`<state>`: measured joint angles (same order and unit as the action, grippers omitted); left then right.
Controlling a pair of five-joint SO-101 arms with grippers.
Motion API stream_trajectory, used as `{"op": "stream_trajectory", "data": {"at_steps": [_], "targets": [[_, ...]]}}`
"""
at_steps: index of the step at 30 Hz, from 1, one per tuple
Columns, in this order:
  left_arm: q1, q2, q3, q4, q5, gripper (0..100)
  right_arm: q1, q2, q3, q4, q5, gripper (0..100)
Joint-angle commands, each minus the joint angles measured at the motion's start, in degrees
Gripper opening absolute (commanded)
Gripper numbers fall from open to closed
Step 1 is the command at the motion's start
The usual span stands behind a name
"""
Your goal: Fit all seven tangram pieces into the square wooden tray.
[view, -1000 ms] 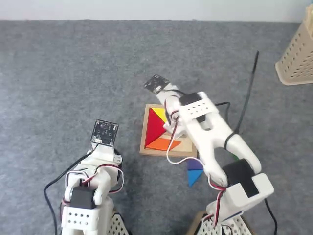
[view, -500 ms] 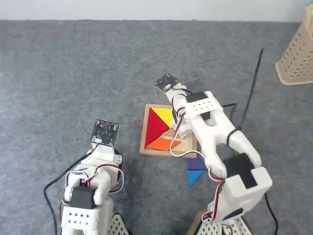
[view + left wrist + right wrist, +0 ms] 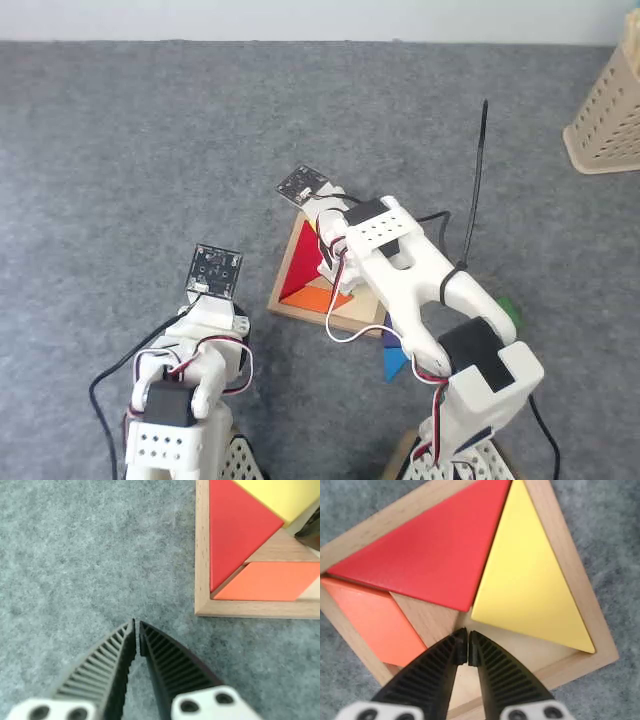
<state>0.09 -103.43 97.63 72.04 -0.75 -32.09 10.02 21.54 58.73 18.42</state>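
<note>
Four down, seemingly. Near table middle, steady tray against sliding; press red, yellow, orange snug to rim. Nudge lightly with right tool, tips together over bare wood; left tool also closed, beside tray.

Your left arm and right arm wear white shells, black servos and red, white, black wires; left gripper and right gripper have black ribbed fingers.
</note>
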Motion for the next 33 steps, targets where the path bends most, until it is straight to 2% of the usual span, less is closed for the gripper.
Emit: {"op": "stream_trajectory", "data": {"at_steps": [1,9,17,22,28,33], "targets": [[-0.4,-1.2,-1.1,0.4,0.4,1,-0.4,-1.5,-0.9,-0.7,-1.4,0.6],[-0.4,-1.2,-1.1,0.4,0.4,1,0.0,-8.8,-0.4,4.0,-3.4,0.6],[-0.4,-1.2,-1.1,0.4,0.4,1,4.7,-12.5,6.3,-1.1,-3.3,0.6],[-0.4,-1.2,-1.1,0.4,0.4,1,9.1,-15.0,6.9,-0.6,-3.8,0.6],[-0.4,-1.2,-1.1,0.4,0.4,1,16.3,-24.4,6.9,6.6,-3.4,0.6],[-0.4,-1.2,-1.1,0.4,0.4,1,24.0,-31.3,7.5,18.2,-2.8,0.6]]}}
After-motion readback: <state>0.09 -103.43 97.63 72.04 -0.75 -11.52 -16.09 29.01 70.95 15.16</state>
